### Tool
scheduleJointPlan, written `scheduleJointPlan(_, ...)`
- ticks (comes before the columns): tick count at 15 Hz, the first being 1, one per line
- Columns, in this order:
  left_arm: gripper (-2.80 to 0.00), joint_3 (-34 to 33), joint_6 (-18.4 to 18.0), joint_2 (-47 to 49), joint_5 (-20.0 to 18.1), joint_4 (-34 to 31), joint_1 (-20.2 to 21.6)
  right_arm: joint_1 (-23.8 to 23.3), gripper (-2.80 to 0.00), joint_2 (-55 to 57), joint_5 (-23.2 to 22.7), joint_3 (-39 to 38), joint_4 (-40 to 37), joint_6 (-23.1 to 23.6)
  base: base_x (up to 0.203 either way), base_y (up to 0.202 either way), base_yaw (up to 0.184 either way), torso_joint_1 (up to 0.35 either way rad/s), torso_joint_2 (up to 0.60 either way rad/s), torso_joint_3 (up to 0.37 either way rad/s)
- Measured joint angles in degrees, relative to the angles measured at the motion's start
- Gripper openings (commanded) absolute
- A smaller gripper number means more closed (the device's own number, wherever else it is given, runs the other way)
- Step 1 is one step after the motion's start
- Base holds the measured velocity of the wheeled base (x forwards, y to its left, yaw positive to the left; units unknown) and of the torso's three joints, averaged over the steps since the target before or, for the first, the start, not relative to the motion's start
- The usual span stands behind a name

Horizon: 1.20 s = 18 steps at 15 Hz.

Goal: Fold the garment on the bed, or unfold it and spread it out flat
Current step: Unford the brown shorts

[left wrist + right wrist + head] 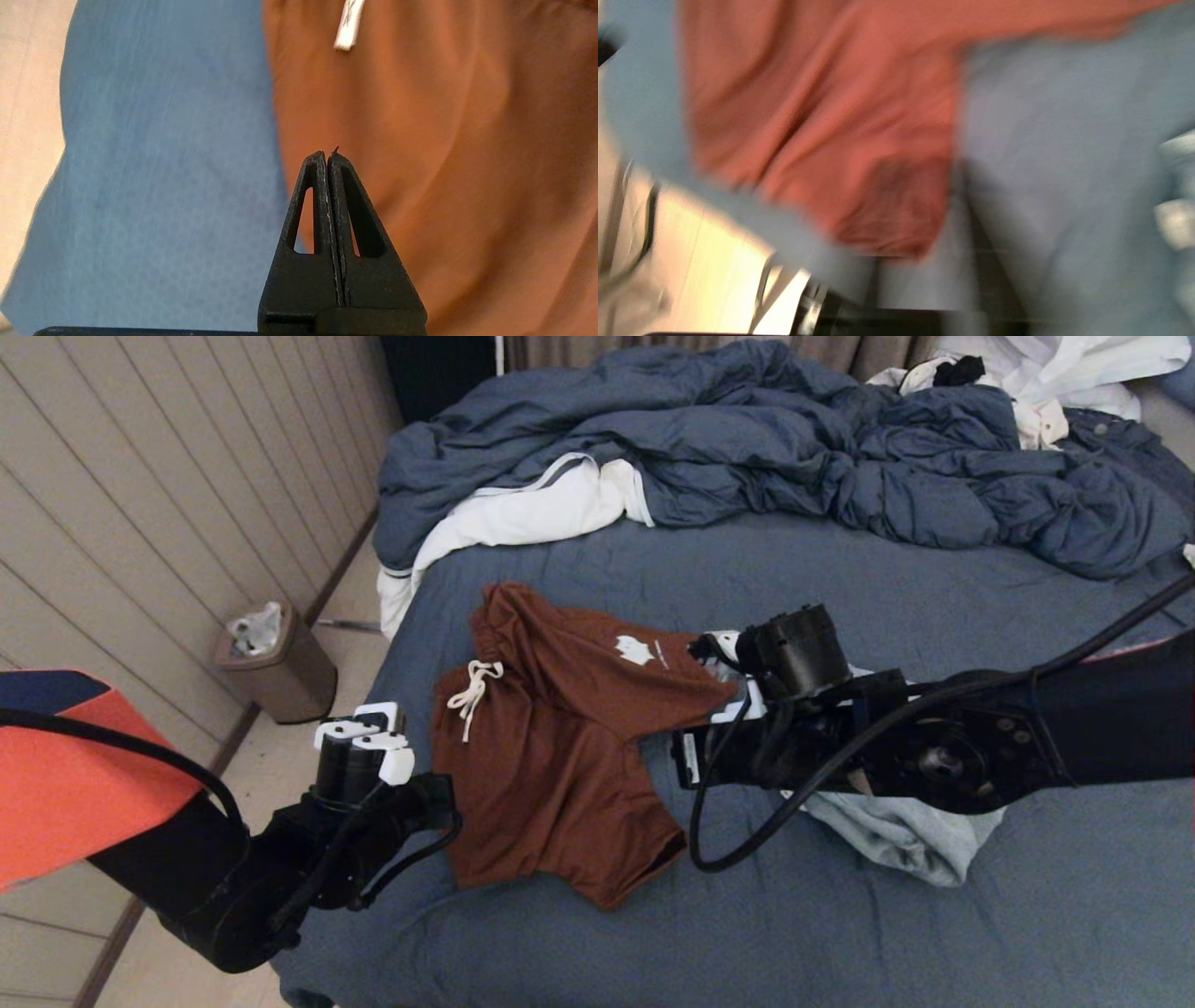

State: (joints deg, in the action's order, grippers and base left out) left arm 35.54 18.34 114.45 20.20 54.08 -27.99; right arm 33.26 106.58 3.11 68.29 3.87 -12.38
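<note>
Two grippers: both clenched, empty.
Left gripper (329, 156): at the shorts' bed-edge side, bare sheet beside it.
Right gripper (714, 649): over the rust-brown shorts' (560, 737) opposite edge.
Bed (934, 915): shorts near its floor-side edge.
Left wrist view: pressed fingertips, white drawstring (348, 23).

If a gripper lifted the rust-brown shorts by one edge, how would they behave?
The rust-brown shorts would probably drape limply: they lie in soft creases on the bed, with no stiff panel visible. They look thin, so likely light. The white drawstring would probably dangle loose. Pushed, the fabric would more likely bunch than slide whole.
</note>
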Motion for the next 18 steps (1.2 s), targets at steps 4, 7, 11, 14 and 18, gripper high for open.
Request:
scheduleJointPlan(4,-2.80,-2.3,0.3,4.7,0.3,9.3,-0.2,6.5,-2.80,0.8,0.0,-1.4,-4.1,0.1,0.000,0.000,0.000,0.000,0.00,0.000)
scheduleJointPlan(7,-2.80,-2.0,0.4,8.6,0.6,11.2,-0.9,8.2,-2.80,2.7,-0.3,-1.3,-8.6,1.2,0.000,0.000,0.000,0.000,0.00,0.000)
scheduleJointPlan(11,-2.80,1.2,0.7,12.7,3.3,11.9,-1.4,9.8,-2.80,6.8,-0.6,-1.1,-8.5,1.1,0.000,0.000,0.000,0.000,0.00,0.000)
scheduleJointPlan(14,-2.80,4.4,1.4,15.3,4.4,12.1,-1.4,10.1,-2.80,9.0,-0.4,-1.1,-8.4,1.4,0.000,0.000,0.000,0.000,0.00,0.000)
scheduleJointPlan(18,-2.80,7.9,1.4,17.9,4.4,11.8,-1.6,9.7,-2.80,11.7,0.1,-0.9,-6.9,1.4,0.000,0.000,0.000,0.000,0.00,0.000)
